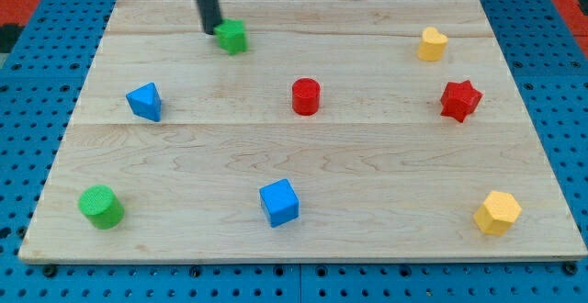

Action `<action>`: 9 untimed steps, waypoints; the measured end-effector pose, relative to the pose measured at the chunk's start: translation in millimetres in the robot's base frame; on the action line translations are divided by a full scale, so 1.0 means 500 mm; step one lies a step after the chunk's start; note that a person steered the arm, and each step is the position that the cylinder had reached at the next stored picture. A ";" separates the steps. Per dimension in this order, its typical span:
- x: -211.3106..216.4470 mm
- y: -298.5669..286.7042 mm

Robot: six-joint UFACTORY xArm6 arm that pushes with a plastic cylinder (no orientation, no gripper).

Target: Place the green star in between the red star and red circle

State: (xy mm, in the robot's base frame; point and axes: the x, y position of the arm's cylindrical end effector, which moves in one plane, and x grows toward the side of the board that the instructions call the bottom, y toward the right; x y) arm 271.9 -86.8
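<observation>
The green star (233, 37) lies near the view's top, left of centre, on the wooden board (303, 234). My tip (211, 31) stands right against the star's left side, touching or nearly so. The red circle (306, 96) sits near the board's middle. The red star (460, 100) lies at the view's right, level with the circle. The green star is up and to the left of both red blocks.
A blue triangle (145, 102) lies at the left. A green cylinder (100, 207) sits at the bottom left. A blue cube (279, 202) is at bottom centre. Yellow blocks lie at the top right (432, 44) and bottom right (497, 212).
</observation>
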 end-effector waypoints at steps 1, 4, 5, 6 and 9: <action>0.035 0.246; -0.011 0.156; 0.084 0.296; 0.105 0.341; 0.143 0.279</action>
State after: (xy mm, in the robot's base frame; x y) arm 343.3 52.9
